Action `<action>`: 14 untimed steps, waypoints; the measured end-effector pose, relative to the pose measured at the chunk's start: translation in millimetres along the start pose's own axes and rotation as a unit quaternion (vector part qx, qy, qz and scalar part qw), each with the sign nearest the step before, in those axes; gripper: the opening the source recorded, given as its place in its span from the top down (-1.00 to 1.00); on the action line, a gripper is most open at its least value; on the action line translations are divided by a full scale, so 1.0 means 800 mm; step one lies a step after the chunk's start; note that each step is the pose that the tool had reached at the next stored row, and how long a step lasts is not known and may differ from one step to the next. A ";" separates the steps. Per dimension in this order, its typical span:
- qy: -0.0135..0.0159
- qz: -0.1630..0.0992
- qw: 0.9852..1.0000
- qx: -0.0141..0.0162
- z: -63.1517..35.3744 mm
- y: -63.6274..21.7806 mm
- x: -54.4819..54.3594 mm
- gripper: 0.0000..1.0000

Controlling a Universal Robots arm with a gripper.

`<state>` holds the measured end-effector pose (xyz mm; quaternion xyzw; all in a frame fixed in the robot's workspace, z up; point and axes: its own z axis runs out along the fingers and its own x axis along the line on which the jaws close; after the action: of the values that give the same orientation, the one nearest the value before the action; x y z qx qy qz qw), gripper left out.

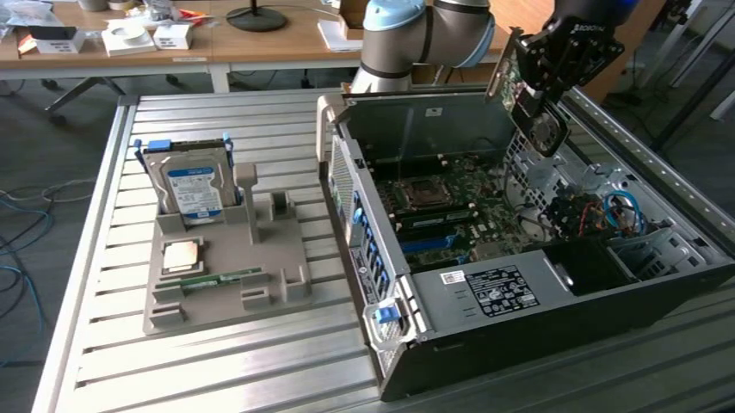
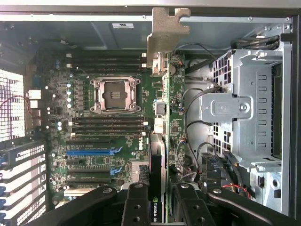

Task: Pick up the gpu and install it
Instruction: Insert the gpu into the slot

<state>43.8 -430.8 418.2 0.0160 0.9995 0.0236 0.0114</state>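
Exterior view, read from nine o'clock across to three. At nine o'clock on the slatted worktop (image 1: pixel 230 379) sits the grey parts holder (image 1: pixel 247 292). The hard drive (image 1: pixel 193 188) stands upright in its slot and the memory stick (image 1: pixel 224 279) lies flat nearer the front. I take it the holder keeps each part at a fixed, reachable pose.

At centre the computer case (image 1: pixel 391 335) lies on its side with the panel off. The motherboard (image 1: pixel 442 211) faces up, so a card can come straight down onto it.

At about one o'clock the gripper (image 1: pixel 538 96) hangs over the case's far corner. The gpu (image 1: pixel 548 131) is under it, clear of the board, its round fan turned toward the camera.

Wrist view adds the grip. My fingers (image 2: pixel 136 207) are clenched on the gpu, one on each side of the card. I see the card edge-on, its metal bracket (image 2: pixel 167 33) at the far end toward a grey case wall. It passes beside the empty processor socket (image 2: pixel 114 94), with the drive cage (image 2: pixel 244 108) on its other side. It runs across the line of the blue slots (image 2: pixel 89 152) rather than along them, so I judge it not lined up for seating.

The exterior view gives me height above the board. The wrist view gives the card's heading.
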 end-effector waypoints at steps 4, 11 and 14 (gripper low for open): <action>0.000 -0.007 1.000 0.000 0.000 0.000 0.000 0.48; 0.002 -0.041 0.999 -0.001 0.000 0.000 0.001 0.48; 0.003 -0.059 0.998 -0.001 0.000 0.000 0.001 0.48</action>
<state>43.1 -430.8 418.1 -0.0426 0.9988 0.0242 0.0100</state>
